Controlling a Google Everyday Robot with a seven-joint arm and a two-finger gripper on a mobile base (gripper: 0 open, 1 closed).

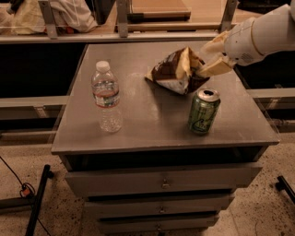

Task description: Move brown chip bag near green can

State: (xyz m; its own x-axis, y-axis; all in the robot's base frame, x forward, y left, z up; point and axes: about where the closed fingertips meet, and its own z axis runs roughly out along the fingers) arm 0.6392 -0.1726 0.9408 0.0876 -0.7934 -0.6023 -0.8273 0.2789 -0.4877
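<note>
Nearest, a pale speckled floor [258, 214] carries a black metal stand leg [38, 199] at the left. Above it rise the grey drawer fronts [162, 179] of the counter [152, 124], each with a small metal knob. The counter's top is flat, dull grey metal with a soft sheen. Towards its front right stands the green can [203, 111], a smooth upright aluminium cylinder with pale swirl markings and a silver top. At the left stands a clear plastic water bottle [107, 97], ribbed, with a white cap and a paper label, well apart from the can. Just behind the can, close to it but not clearly touching, is the brown chip bag [175, 73]. It is crumpled dark brown foil with white lettering and pale tan patches, puffed and creased, its mouth end raised to the right. Whether its lower edge rests on the counter or hangs just above it cannot be told. The tool [205, 61], with tan fingers, is opening at the bag's upper right edge above the back right part of the counter. The arm [260, 31], a smooth white rounded shell, comes in from the upper right and slopes down to the left. Beyond the counter a light rail with grey metal posts [122, 17] runs across, and pale bundled cloth [64, 14] lies behind it at the left.
</note>
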